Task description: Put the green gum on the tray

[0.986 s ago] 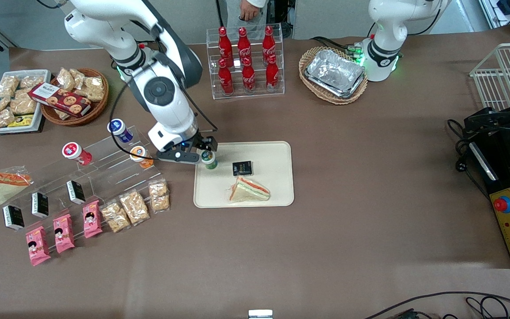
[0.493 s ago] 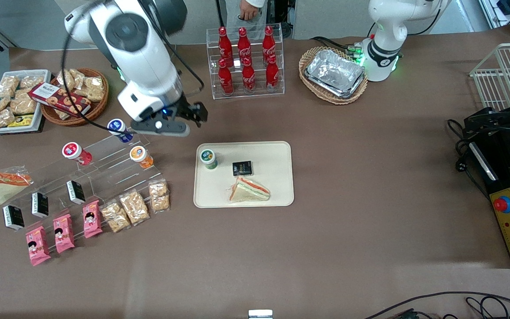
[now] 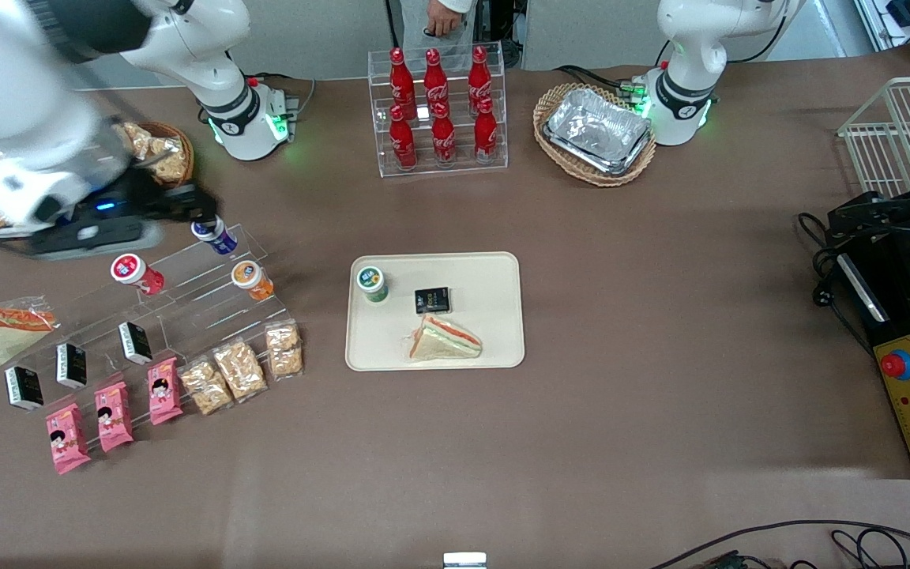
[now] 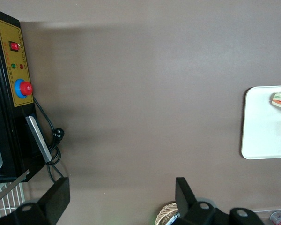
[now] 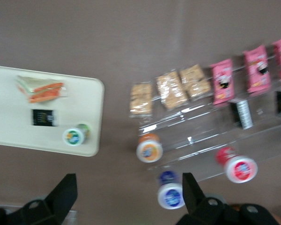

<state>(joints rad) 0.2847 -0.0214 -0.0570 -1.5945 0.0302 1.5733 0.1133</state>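
One green gum [image 3: 372, 283] on tray [image 3: 494, 273]; hand [image 3: 186, 204] open above rack.

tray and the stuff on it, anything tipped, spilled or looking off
Nothing stands out. The green gum stands upright on the tray beside a small black packet and a wrapped sandwich. The open gripper is off above the display rack.

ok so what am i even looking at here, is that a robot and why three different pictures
Yes, two white robot arms stand at a brown table. One picture looks over the table from the front; the other two come from cameras on the arms' wrists. The working arm's gripper is raised above the clear snack shelf, open and holding nothing. The green gum stands on the cream tray, beside a small black packet and a wrapped sandwich. The shelf carries orange, red and blue bottles plus snack packs.
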